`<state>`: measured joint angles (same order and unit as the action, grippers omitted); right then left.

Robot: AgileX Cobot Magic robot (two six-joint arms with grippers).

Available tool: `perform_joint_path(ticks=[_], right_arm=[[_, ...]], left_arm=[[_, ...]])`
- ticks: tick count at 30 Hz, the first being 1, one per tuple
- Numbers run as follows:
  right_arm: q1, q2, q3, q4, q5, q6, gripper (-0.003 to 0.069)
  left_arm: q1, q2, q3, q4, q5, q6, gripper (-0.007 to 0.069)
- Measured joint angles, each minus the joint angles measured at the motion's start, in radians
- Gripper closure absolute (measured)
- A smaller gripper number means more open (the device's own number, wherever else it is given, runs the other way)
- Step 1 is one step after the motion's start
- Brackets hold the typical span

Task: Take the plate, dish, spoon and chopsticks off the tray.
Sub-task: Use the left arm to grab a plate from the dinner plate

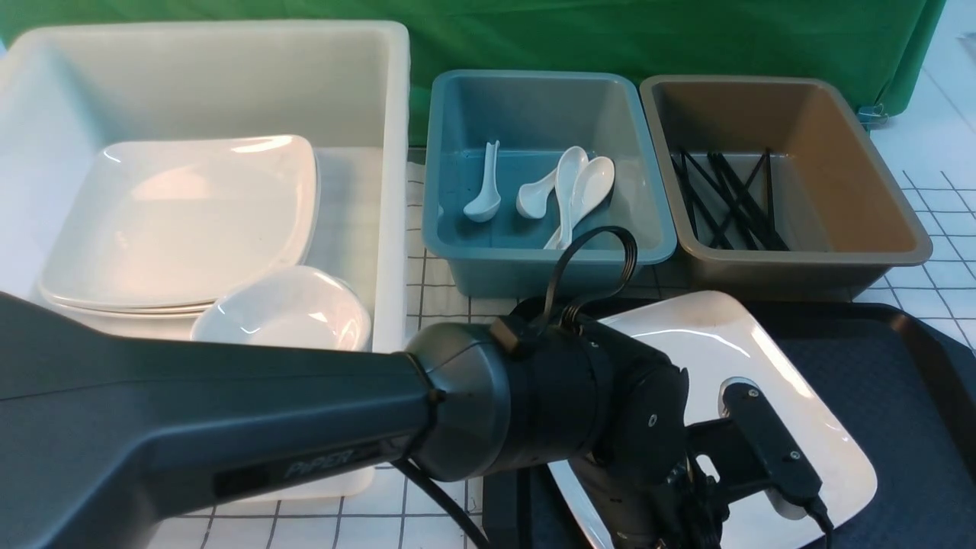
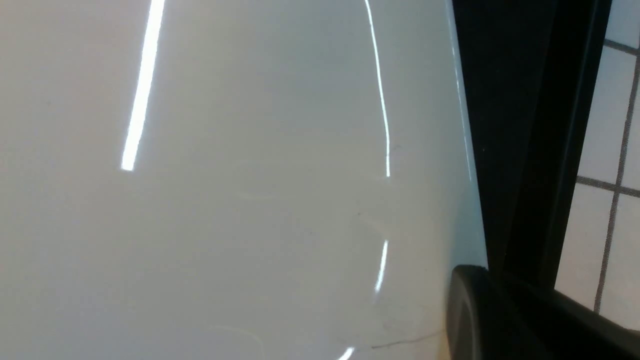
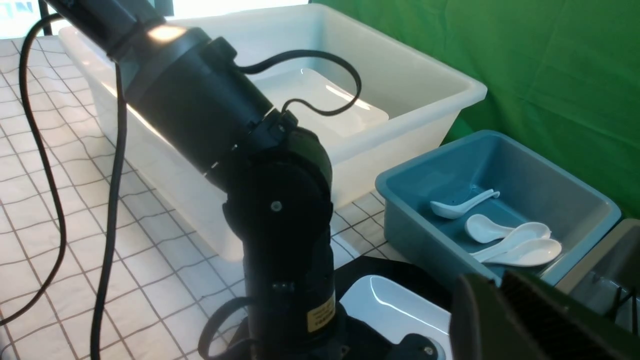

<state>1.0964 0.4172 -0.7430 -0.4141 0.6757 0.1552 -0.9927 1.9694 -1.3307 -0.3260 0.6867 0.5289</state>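
The white square plate (image 1: pixel 732 351) lies on the black tray (image 1: pixel 877 366), toward its left side. My left arm (image 1: pixel 534 396) reaches down over the plate's near left part. In the left wrist view the plate (image 2: pixel 225 200) fills the picture and my left gripper (image 2: pixel 477 300) is shut on its edge, with only one dark finger showing. My right gripper (image 3: pixel 500 305) is held up short of the tray, shut and empty. Several white spoons (image 1: pixel 568 191) lie in the blue bin (image 1: pixel 534 259). Several black chopsticks (image 1: pixel 728 202) lie in the brown bin (image 1: pixel 884 252). A small dish (image 1: pixel 282 309) sits in the white bin.
The large white bin (image 1: pixel 381 91) at the left holds stacked square plates (image 1: pixel 183 221) beside the dish. Blue and brown bins stand side by side behind the tray. A green cloth (image 1: pixel 610 30) hangs at the back. The tabletop has a white grid pattern (image 1: pixel 938 274).
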Motion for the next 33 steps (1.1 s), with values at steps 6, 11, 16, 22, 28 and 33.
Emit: perform_joint_path(ticks=[6, 11, 16, 22, 28, 33], right_arm=[[0.0, 0.0, 0.0, 0.0, 0.0, 0.0, 0.0587], [0.0, 0.0, 0.0, 0.0, 0.0, 0.0, 0.0587], [0.0, 0.0, 0.0, 0.0, 0.0, 0.0, 0.0587], [0.0, 0.0, 0.0, 0.0, 0.013, 0.0, 0.0587], [0.0, 0.0, 0.0, 0.0, 0.045, 0.003, 0.0587], [0.0, 0.0, 0.0, 0.0, 0.048, 0.023, 0.0587]], left_arm=[[0.0, -0.018, 0.001, 0.005, 0.053, 0.015, 0.0611], [0.0, -0.077, 0.002, 0.005, 0.081, 0.018, 0.062], [0.0, -0.133, 0.002, 0.005, 0.098, 0.019, 0.062], [0.001, -0.155, 0.002, 0.059, 0.164, -0.21, 0.062], [0.027, -0.159, 0.02, 0.095, 0.219, -0.576, 0.062], [0.076, -0.16, 0.103, -0.103, 0.193, -0.661, 0.062]])
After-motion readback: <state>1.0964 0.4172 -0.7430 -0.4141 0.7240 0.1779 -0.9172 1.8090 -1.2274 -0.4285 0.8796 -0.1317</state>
